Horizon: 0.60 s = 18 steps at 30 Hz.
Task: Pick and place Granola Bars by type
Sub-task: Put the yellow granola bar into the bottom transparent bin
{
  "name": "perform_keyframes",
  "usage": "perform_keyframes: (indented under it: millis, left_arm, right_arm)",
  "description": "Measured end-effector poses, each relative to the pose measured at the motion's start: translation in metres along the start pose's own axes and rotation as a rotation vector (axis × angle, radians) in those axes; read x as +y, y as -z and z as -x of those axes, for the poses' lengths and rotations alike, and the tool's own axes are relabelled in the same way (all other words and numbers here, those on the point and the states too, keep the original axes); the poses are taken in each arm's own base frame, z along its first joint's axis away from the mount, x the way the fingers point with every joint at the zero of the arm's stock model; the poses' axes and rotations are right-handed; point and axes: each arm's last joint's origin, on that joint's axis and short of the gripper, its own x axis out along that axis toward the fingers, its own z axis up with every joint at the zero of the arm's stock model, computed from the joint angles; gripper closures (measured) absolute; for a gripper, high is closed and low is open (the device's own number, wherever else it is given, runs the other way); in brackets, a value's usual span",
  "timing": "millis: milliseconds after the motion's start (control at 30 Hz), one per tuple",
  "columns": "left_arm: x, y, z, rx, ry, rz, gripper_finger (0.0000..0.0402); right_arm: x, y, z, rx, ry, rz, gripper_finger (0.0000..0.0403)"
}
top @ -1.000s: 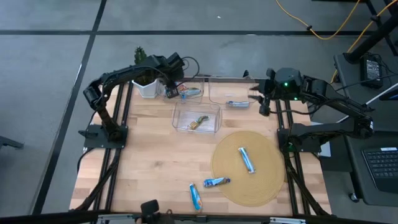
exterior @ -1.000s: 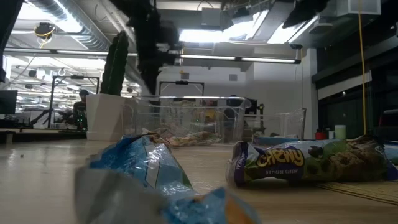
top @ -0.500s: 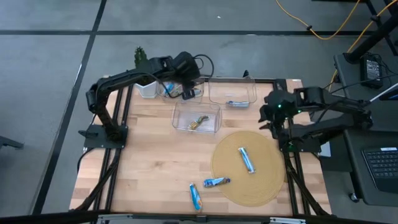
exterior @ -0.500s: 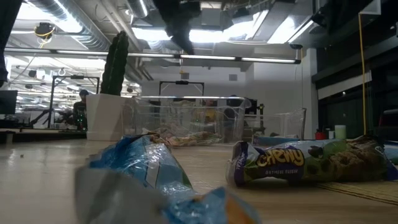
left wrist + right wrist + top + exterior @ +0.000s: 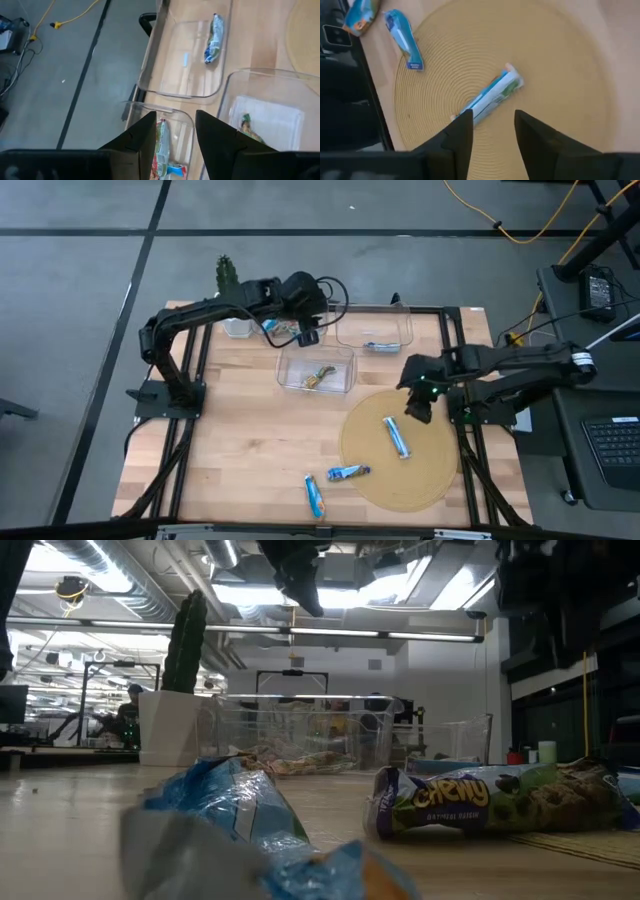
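The right end effector (image 5: 417, 406) is hovering, fingers parted and empty, over the round woven mat (image 5: 430, 480), at its edge nearest the bins. The blue bar (image 5: 397, 436) on the mat is lying just beside it, toward the mat's centre; in the right wrist view that bar (image 5: 487, 97) is showing slantwise ahead of the open fingers (image 5: 459, 135). To take it cleanly, the end effector is probably needing to centre over the bar's middle, turn so the fingers straddle its narrow width, and descend until they are nearly meeting the mat. 2 more blue bars are waiting: one (image 5: 348, 473) at the mat's left rim, another (image 5: 314, 496) just off the mat on the wooden desk (image 5: 240, 450). The left end effector (image 5: 303, 332) is hanging open and empty over the 3 clear bins (image 5: 318, 367) beyond the mat, each already holding at least 1 bar.
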Motion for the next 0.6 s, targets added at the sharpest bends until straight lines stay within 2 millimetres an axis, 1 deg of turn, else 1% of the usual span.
perform_keyframes:
  millis: [100,233,367,467,600]
  left_arm:
    - [-0.005,-0.002,0.002,-0.008,0.012,-0.009,0.0272]
    - [-0.009,-0.003,0.003,-0.014,0.023,-0.019,0.0272]
    - [-0.013,-0.004,0.004,-0.017,0.028,-0.026,0.0272]
    - [-0.013,-0.004,0.004,-0.018,0.03,-0.027,0.0272]
    - [-0.013,-0.004,0.004,-0.018,0.03,-0.027,0.0272]
  right_arm:
    - [0.001,0.002,-0.016,0.014,-0.015,-0.058,0.0238]
    - [0.004,-0.001,-0.033,-0.006,-0.03,-0.108,0.0194]
    - [0.001,-0.002,-0.045,0.008,0.065,-0.205,0.0154]
    - [-0.002,-0.005,-0.056,0.037,0.121,-0.277,0.014]
    - [-0.003,-0.008,-0.073,0.073,0.173,-0.352,0.0139]
